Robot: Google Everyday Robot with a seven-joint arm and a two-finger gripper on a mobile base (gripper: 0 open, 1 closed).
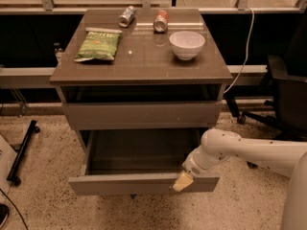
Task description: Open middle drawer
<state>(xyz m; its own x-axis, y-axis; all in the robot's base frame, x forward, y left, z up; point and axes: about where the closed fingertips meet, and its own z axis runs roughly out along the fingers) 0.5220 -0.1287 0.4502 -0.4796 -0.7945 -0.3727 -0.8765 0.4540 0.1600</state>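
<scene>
Nearest, at the bottom centre of the frame, the middle drawer (124,185) stands pulled well out of the cabinet, its flat front low in the picture and its tray showing nothing inside. The gripper (182,181) sits on the upper edge of that front, right of centre. Whether its jaws are clamped on the panel or merely hooked over it cannot be told.

The contact point is the main risk. A pull from one side rather than the middle could skew the drawer on its runners and make it bind. If the hold is only a hook, it could slip off the smooth, handleless edge. The drawer already looks close to fully out, so more pull might drive it against its stops and drag or jolt the whole cabinet.

Further back, a jolt would reach the countertop (144,66). There the silver can (126,16) and the red can (161,20) appear to lie on their sides and could roll. The white bowl (187,44) and the green snack bag (98,46) look steadier. The top drawer (139,115) above is closed.

The white arm (240,150) enters from the lower right edge. Its forearm runs leftward and slightly up to a rounded wrist joint, which bends down and forward to the drawer front. The office chair (288,95) stands just behind the arm, leaving little room on that side.
</scene>
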